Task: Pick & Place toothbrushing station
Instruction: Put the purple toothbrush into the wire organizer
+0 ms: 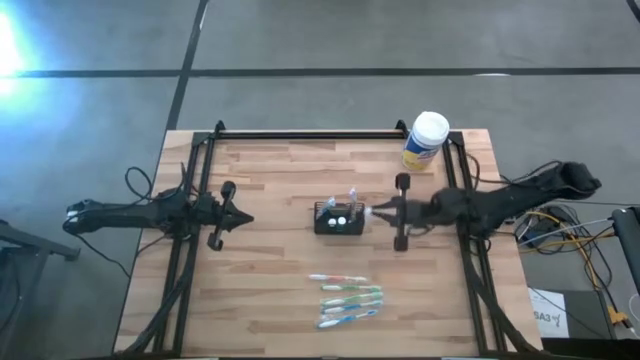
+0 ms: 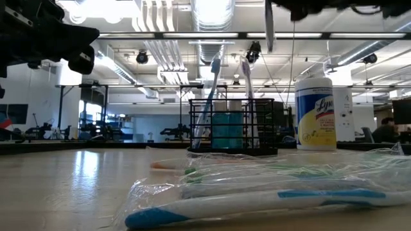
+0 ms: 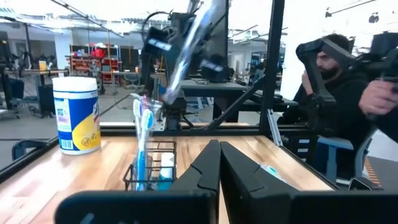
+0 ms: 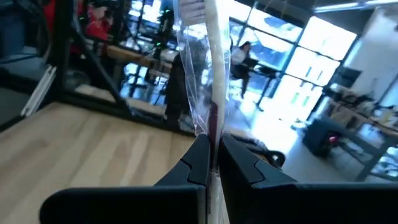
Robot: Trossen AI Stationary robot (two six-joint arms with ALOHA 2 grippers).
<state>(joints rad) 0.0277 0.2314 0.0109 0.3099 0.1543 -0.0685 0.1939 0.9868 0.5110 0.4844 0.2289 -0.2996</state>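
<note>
The black mesh caddy [image 1: 338, 218] stands on its base at the table's middle, with two toothbrushes [image 2: 212, 83] upright in it; it also shows in the low view [image 2: 232, 131] and the left wrist view [image 3: 151, 169]. My right gripper [image 1: 374, 211] is just right of the caddy, shut on a white toothbrush in clear wrap [image 4: 210, 68]. My left gripper [image 1: 246, 218] is shut and empty, left of the caddy, pointing at it [image 3: 219, 171]. My right gripper pinches the wrapped toothbrush's handle [image 4: 213, 134] between its two fingers, wrap and all. The fingers come level from the table's right and lie across the brush. The brush stands about upright, lifted clear, its lower end [image 2: 269, 45] above the caddy's top.
Several wrapped toothbrushes [image 1: 348, 300] lie side by side near the table's front edge, close before the low camera [image 2: 270, 192]. A yellow canister with a white lid [image 1: 425, 140] stands at the far right. A person [image 3: 339, 93] sits beyond the table's right side.
</note>
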